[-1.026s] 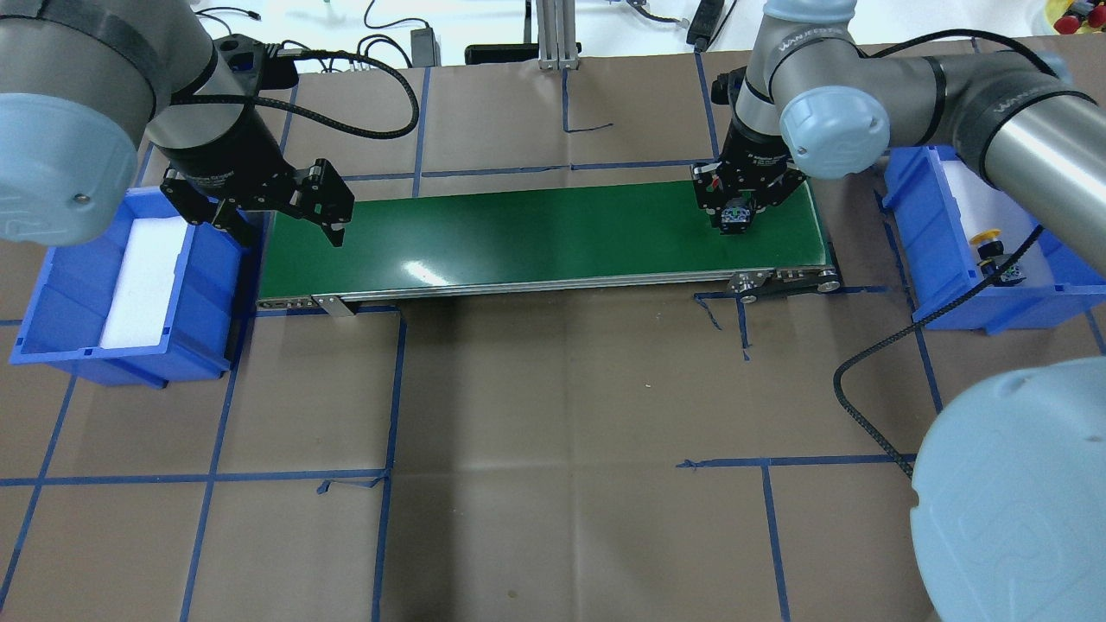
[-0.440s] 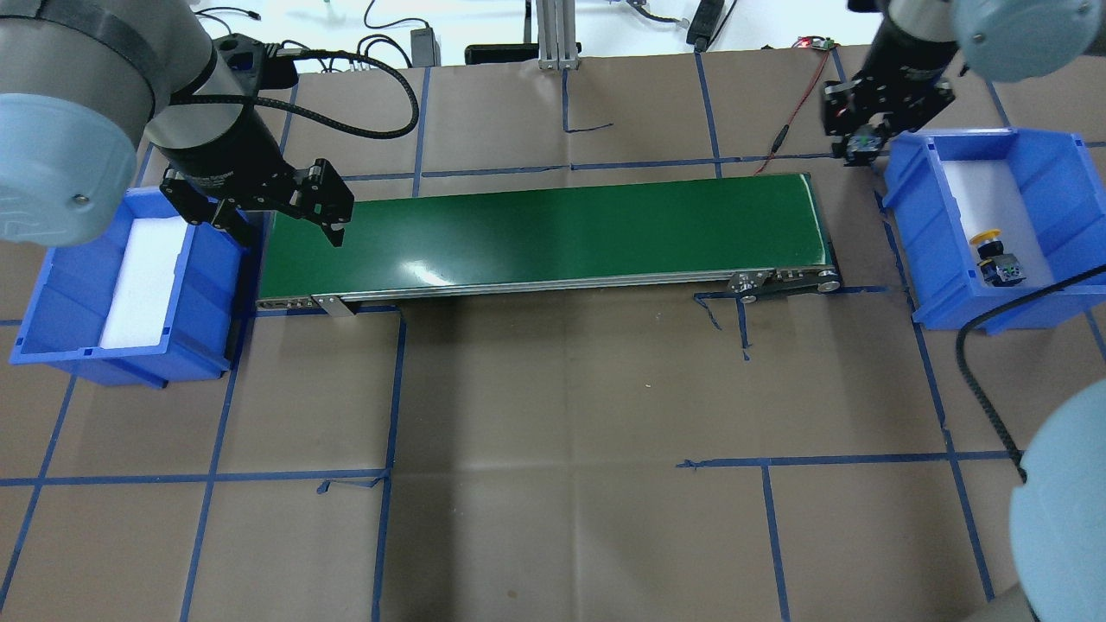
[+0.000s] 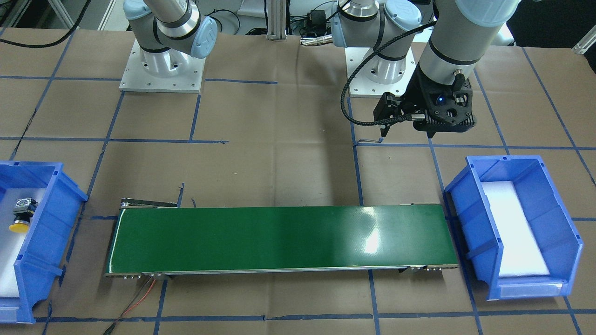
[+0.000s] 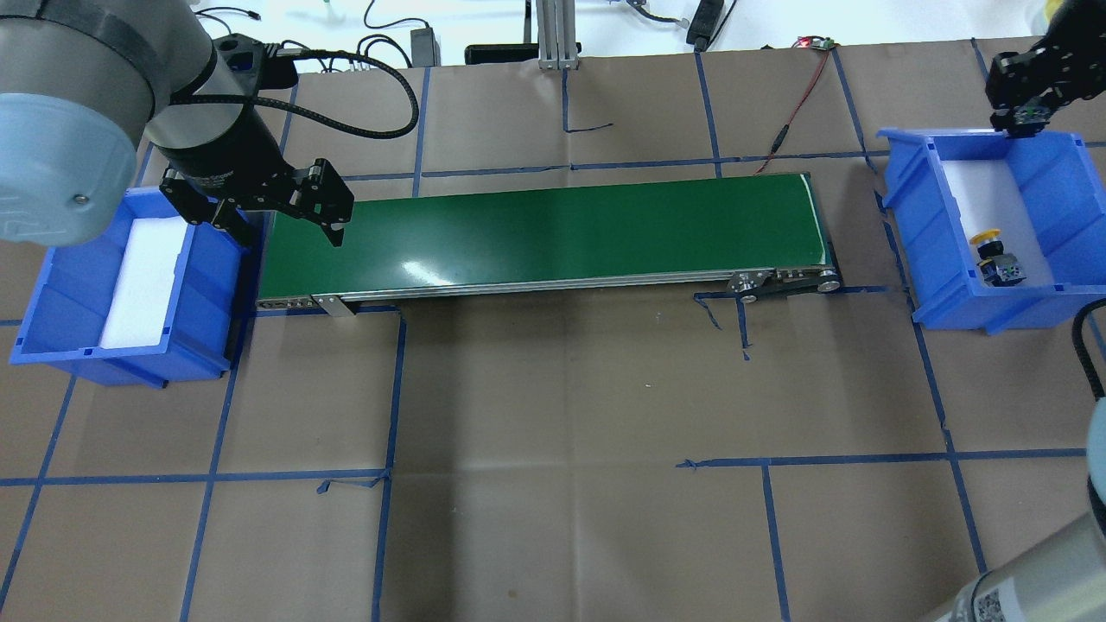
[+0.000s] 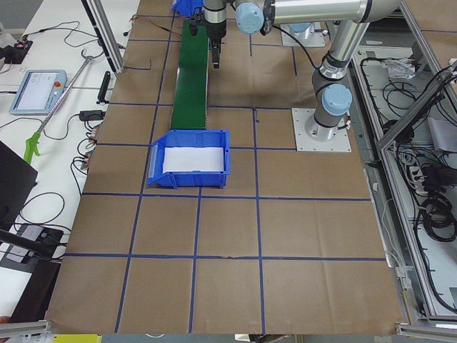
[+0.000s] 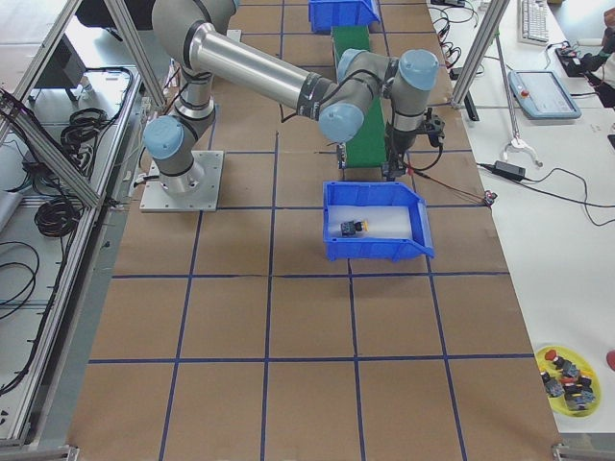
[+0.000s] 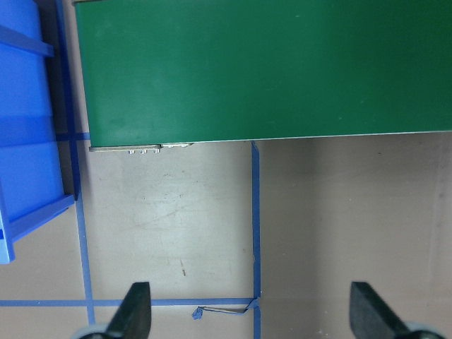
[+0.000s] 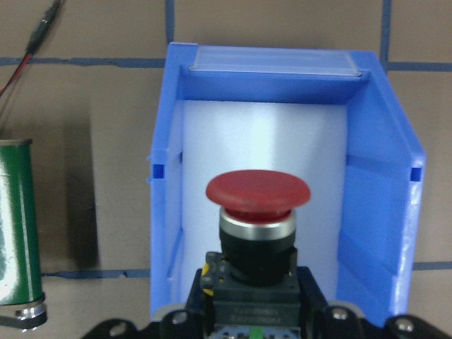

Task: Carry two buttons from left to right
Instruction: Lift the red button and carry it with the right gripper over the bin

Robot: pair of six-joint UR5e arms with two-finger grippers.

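The right hand (image 4: 1022, 111) is clamped on the body of the red button (image 8: 258, 191), raised near the far rim of the right bin (image 4: 916, 216). The yellow button (image 4: 992, 252) lies on its side inside that bin. The left hand (image 7: 252, 314) is spread wide and empty, near the left end of the belt (image 4: 553, 229).

Silver tubular arms (image 3: 465, 32) with pale blue joint caps (image 3: 205, 39), braided black cable (image 3: 368, 123), black pincer (image 7: 252, 314), white bolted base plates (image 3: 163, 83).

glossy green belt (image 4: 553, 233); matt brown paper (image 4: 562, 432); smooth red button (image 8: 258, 194)
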